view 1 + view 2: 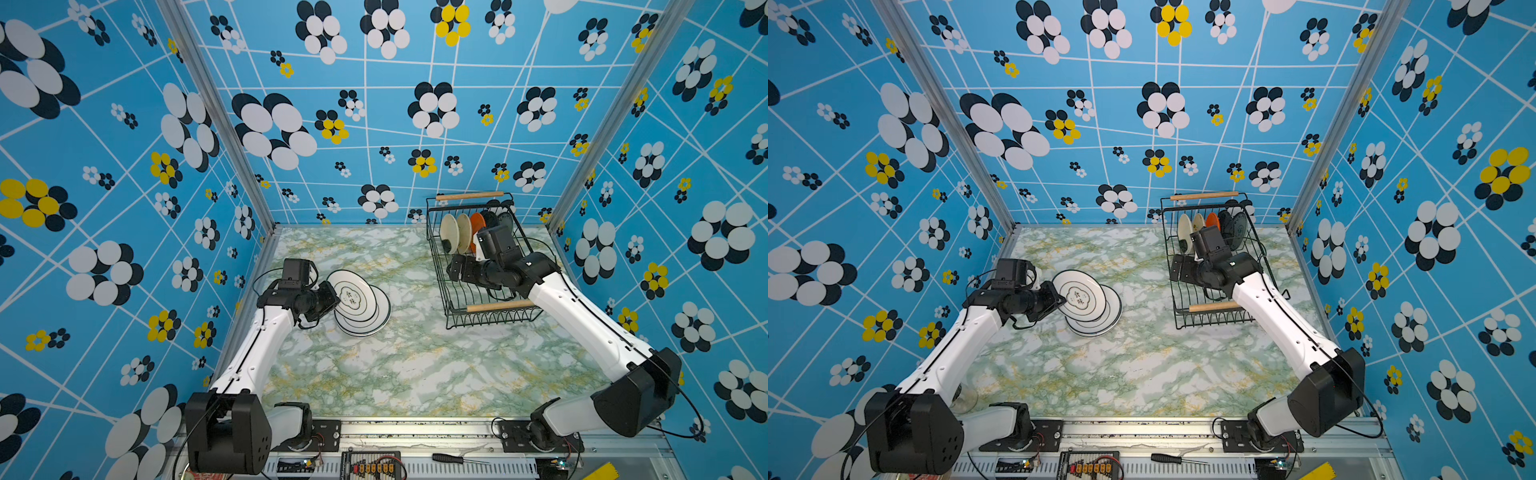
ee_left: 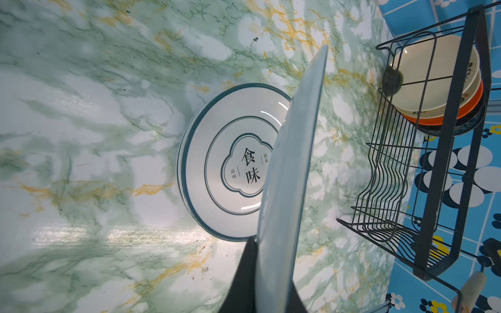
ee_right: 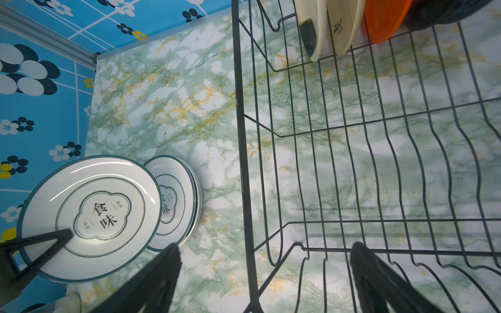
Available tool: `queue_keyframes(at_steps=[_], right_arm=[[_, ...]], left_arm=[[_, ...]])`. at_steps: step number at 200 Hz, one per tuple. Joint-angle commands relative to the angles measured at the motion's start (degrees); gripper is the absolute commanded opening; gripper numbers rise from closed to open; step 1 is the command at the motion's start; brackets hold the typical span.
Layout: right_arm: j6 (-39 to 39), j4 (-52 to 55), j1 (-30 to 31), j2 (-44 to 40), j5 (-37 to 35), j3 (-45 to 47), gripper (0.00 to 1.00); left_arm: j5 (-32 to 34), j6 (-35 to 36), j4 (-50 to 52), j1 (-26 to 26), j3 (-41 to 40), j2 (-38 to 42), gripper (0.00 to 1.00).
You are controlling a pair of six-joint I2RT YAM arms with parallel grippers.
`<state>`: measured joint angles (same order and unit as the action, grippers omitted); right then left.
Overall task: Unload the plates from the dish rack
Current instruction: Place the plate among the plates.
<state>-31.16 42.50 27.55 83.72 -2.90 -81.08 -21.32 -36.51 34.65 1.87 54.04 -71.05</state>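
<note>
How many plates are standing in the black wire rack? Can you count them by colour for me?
cream plates: 2
orange plate: 1
dark plates: 2
Total: 5 plates in the dish rack

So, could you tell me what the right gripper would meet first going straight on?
Probably the dish rack itself: the right gripper, jaws open, points at its bare wire floor beside a side wall. The plates stand farther along; depth unclear.
</note>
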Motion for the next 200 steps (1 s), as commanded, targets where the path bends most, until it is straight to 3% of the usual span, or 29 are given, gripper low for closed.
queue_keyframes(at_steps=[1, 98, 200], right_arm=[[1.3, 3.0, -0.6, -1.6, -3.8, -1.5, 0.99], [1.9, 2.5, -1.1, -0.4, -1.5, -0.4, 0.99], [1.7, 2.0, -1.3, -0.2, -0.5, 0.2, 0.99]], left_arm=[[1.6, 1.2, 0.1, -0.5, -1.1, -1.2, 0.00], [0.3, 0.2, -3.3, -0.4, -3.8, -3.5, 0.05], [-0.2, -0.8, -5.0, -0.4, -6.0, -4.9, 0.20]])
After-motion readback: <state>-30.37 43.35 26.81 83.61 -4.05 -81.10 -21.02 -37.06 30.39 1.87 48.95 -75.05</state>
